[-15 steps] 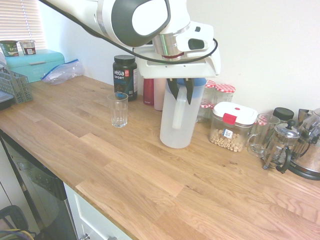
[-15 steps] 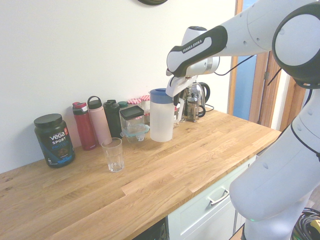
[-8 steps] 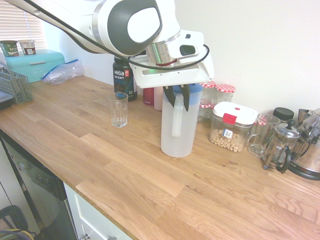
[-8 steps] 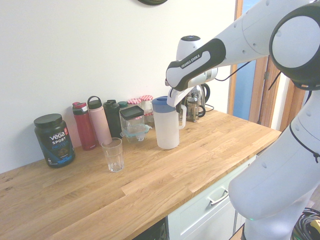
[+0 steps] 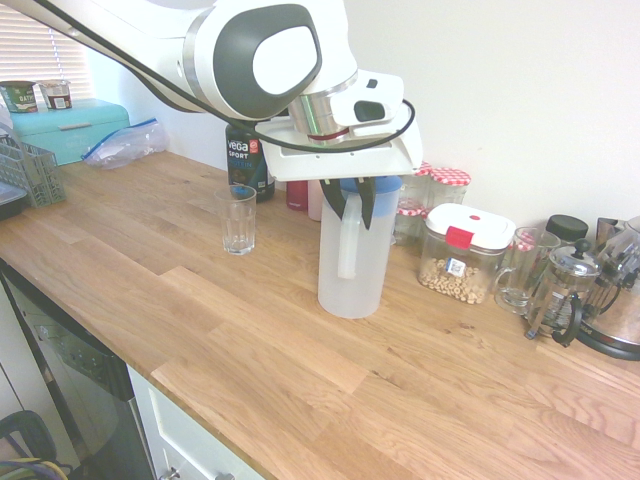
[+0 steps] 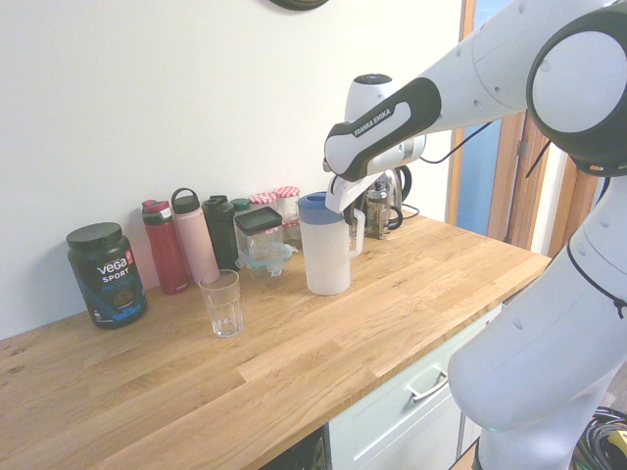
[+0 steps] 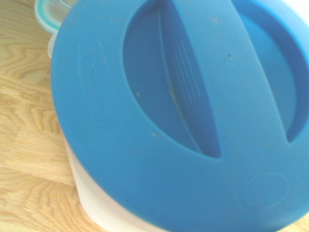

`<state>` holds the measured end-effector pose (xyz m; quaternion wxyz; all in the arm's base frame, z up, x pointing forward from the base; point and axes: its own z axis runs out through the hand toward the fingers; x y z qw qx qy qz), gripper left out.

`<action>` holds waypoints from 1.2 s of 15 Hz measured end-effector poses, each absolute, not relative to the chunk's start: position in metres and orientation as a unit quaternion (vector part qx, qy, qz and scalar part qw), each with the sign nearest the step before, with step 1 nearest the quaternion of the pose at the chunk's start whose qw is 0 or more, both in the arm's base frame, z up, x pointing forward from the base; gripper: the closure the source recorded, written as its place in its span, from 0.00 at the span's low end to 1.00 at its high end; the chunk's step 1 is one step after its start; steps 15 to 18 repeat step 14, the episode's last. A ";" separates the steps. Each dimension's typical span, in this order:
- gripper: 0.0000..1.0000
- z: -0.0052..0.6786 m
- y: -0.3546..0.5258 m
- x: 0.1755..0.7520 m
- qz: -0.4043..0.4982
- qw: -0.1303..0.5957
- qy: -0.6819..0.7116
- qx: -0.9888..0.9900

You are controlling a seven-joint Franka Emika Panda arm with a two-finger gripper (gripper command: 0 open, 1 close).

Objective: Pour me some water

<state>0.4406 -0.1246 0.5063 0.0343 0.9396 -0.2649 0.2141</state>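
Stretching beneath everything, a smooth wooden counter [image 5: 290, 350] shows honey-coloured planks with fine grain. Above it arches a glossy white robot arm [image 5: 250, 60] with rounded, dark-trimmed joints. A boxy teal case [image 5: 75, 128] sits toward the far end, near a crinkled clear plastic bag [image 5: 125, 143]. Just under the arm is a tall jug [image 5: 352, 265] of frosted plastic, nearly upright, its round blue lid [image 7: 145, 183] recessed either side of a raised central bar. The gripper [image 5: 355, 221] has its two dark, curved fingers drawn in on the jug's pale, narrow handle [image 5: 348, 240], one on each side. The water [image 6: 326, 264] is probably inside the jug, though the cloudy wall hides its level.

Near the wall stand a black, screw-topped tub [image 6: 106, 274] and two slim bottles, one red [image 6: 165, 248] and one pink [image 6: 195, 245]. A clear container [image 5: 463, 262] with a white lid and red latch holds small ring-shaped cereal. Beside it are a clear glass mug [image 5: 522, 275] and a glass-and-metal coffee press [image 5: 562, 290]. Smaller still, a ribbed clear tumbler [image 5: 238, 222] stands upright, apart from the jug.
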 end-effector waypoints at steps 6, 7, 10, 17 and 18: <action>0.00 0.507 -0.117 0.441 0.186 0.015 -0.279 0.942; 0.00 0.510 -0.116 0.440 0.170 0.006 -0.286 0.943; 0.00 0.530 -0.115 0.440 0.146 -0.004 -0.307 0.940; 0.00 0.553 -0.111 0.433 0.108 0.000 -0.346 0.932; 0.00 0.553 -0.111 0.433 0.108 0.000 -0.346 0.932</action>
